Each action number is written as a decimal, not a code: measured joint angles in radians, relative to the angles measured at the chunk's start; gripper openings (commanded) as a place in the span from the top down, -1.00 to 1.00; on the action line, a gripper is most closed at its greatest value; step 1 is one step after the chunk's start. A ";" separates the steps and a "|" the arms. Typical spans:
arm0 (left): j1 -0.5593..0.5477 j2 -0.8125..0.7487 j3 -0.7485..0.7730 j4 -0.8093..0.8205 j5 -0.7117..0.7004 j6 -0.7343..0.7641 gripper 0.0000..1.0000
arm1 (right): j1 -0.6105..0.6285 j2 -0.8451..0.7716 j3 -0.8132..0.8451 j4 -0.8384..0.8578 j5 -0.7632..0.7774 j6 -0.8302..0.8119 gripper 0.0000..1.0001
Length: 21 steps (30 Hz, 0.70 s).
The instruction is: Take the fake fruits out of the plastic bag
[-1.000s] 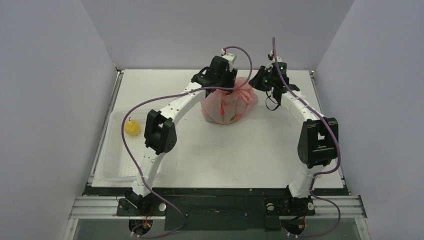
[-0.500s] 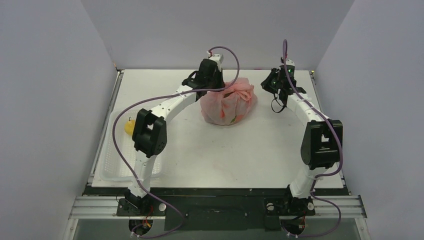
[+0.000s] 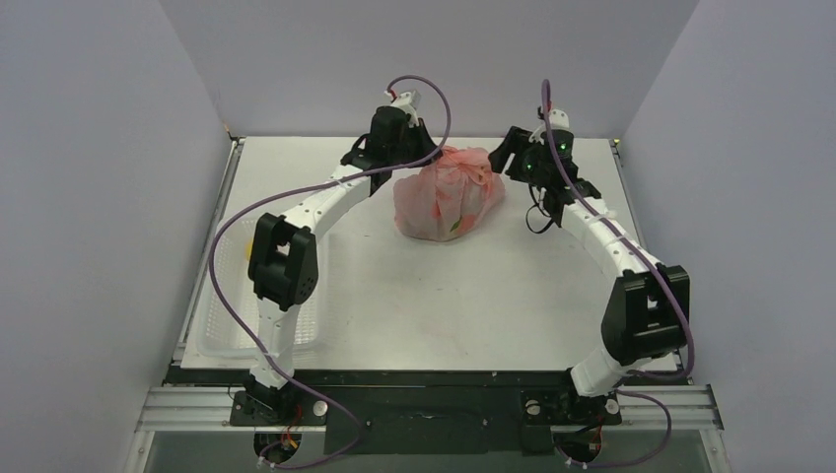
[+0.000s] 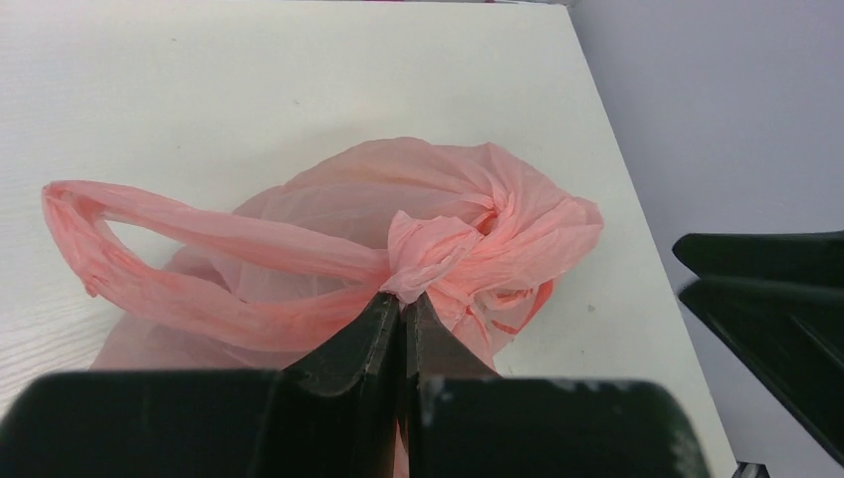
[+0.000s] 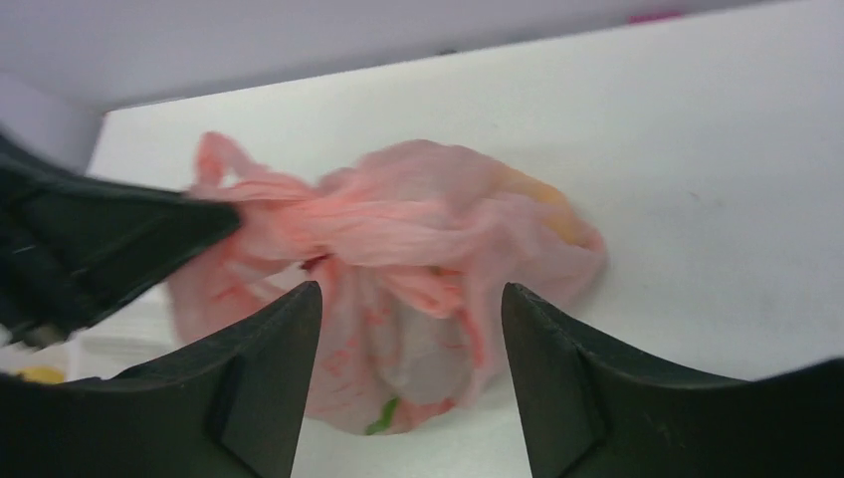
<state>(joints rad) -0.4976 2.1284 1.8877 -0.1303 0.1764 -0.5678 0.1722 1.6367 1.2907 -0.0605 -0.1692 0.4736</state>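
Both arms have swung a little since before, and now, past the clear plastic tray near the left, the thin pink plastic bag sits knotted on the white table, some fake fruits seemingly still inside, the left gripper pinching its knot, the right gripper wide open, no words to read.

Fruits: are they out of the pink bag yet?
I can see only one yellow fruit out, in the tray. The plastic bag is tied shut and bulging, with colours showing through, so fruits seem inside. In hand: the left hand pinches the knot; the right hand is open beside the bag. Left: untie it and lift every fruit out.
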 measured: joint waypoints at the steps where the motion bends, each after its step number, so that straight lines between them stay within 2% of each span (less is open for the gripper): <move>1: -0.005 0.000 0.008 -0.002 0.006 0.000 1.00 | 0.020 -0.027 -0.008 0.012 -0.004 -0.015 -0.28; 4: -0.020 0.000 0.022 -0.002 0.023 -0.001 1.00 | 0.079 -0.076 -0.009 0.084 -0.050 -0.036 -0.30; 9: -0.038 0.000 0.029 -0.016 0.039 0.003 1.00 | 0.077 -0.032 -0.005 0.155 -0.077 -0.025 -0.32; 21: -0.045 0.029 0.099 -0.050 0.052 0.006 1.00 | 0.072 0.075 -0.007 0.166 -0.070 -0.006 -0.32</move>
<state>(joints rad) -0.5430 2.1574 1.9869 -0.1802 0.2287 -0.5621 0.2440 1.7115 1.2839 0.1059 -0.2394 0.4679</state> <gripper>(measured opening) 0.010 0.656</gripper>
